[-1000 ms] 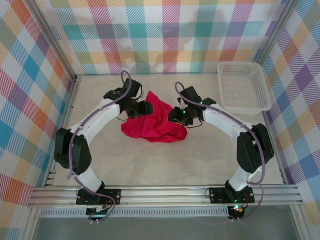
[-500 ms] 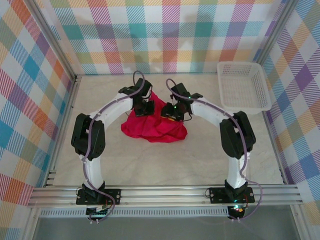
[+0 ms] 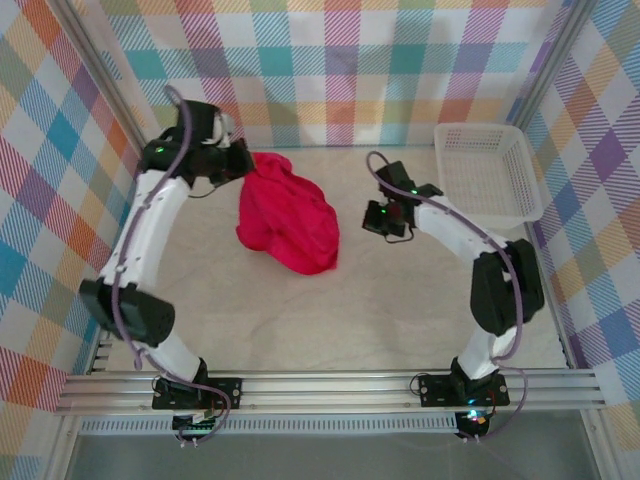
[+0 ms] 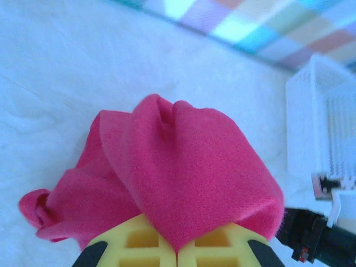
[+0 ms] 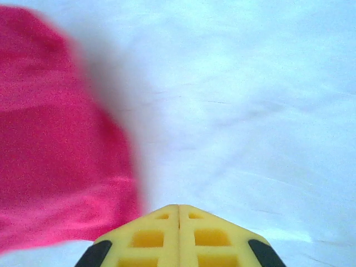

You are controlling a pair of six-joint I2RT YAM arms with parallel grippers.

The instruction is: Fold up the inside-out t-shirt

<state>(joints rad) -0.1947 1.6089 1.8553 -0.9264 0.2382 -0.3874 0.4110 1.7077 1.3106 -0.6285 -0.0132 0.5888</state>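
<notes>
The inside-out t-shirt (image 3: 290, 215) is bright red and lifted, hanging from my left gripper at the back left. My left gripper (image 3: 244, 166) holds its upper edge there. In the left wrist view the yellow fingers of the left gripper (image 4: 178, 253) are shut on a fold of the red t-shirt (image 4: 183, 161), which drapes away from them. My right gripper (image 3: 372, 220) sits to the right of the shirt, apart from it. In the right wrist view the right gripper (image 5: 178, 207) is shut with nothing between its fingers, and the t-shirt (image 5: 50, 139) lies blurred at the left.
A white mesh basket (image 3: 490, 170) stands at the back right, and the left wrist view catches the basket (image 4: 320, 128) at its right edge. Checked walls close in the back and both sides. Bare pale table (image 3: 330, 320) lies in front of the shirt.
My left arm swung to the back left, lifting the shirt up with it. My right gripper closed, came off the shirt and moved right.
</notes>
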